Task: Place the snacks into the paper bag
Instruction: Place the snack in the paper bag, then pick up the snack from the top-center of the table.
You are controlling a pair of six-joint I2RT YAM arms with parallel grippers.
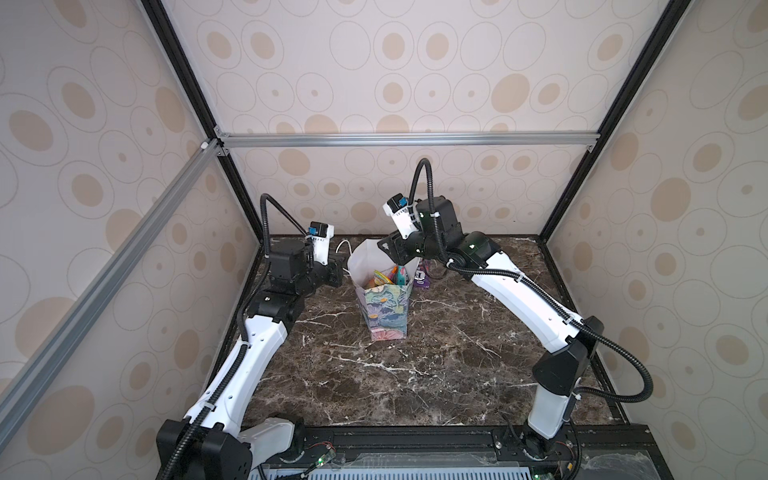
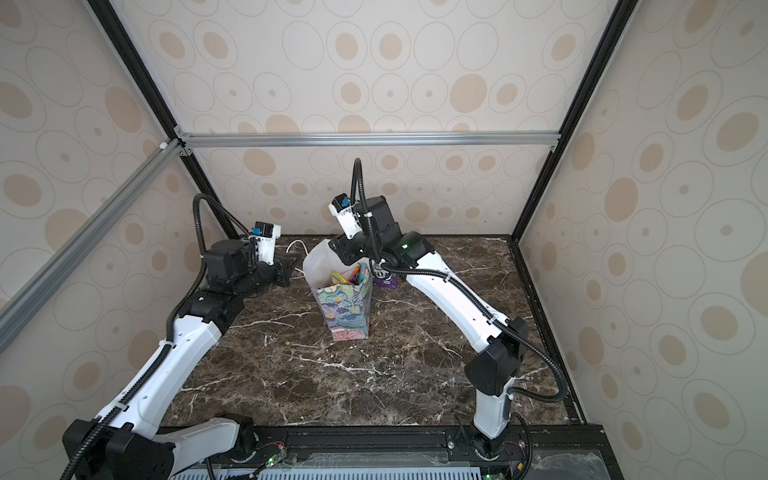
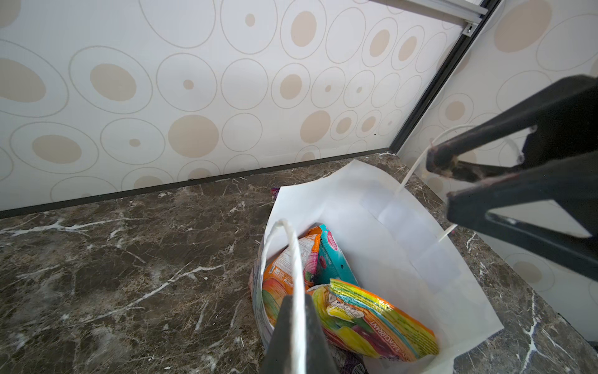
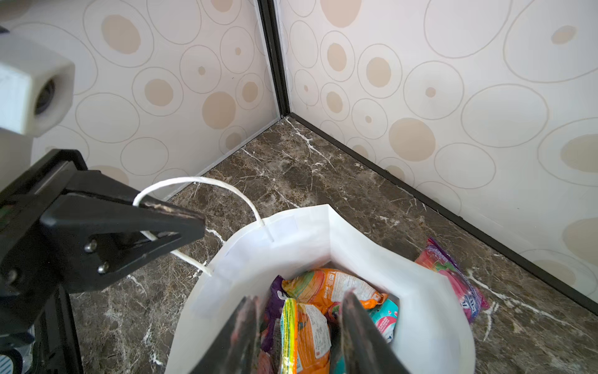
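The paper bag (image 1: 386,311), floral outside and white inside, stands upright at the back middle of the table; it shows in both top views (image 2: 345,311). My left gripper (image 3: 296,304) is shut on one of the bag's white cord handles (image 3: 293,246), to the bag's left. Above the bag's mouth, my right gripper (image 4: 301,311) has its jaws apart. A red-yellow pouch (image 4: 305,333) lies loose between them inside the bag. An orange pouch (image 4: 326,285), a teal-white pouch (image 4: 385,319) and a purple pouch (image 4: 273,307) also lie inside. Another purple pouch (image 4: 453,278) lies on the table beside the bag.
The dark marble table (image 1: 415,374) is enclosed by patterned walls with black corner posts (image 4: 275,64). The back wall runs close behind the bag. The bag's other cord handle (image 3: 417,165) sticks up on the far side, beside my right gripper's fingers (image 3: 435,158).
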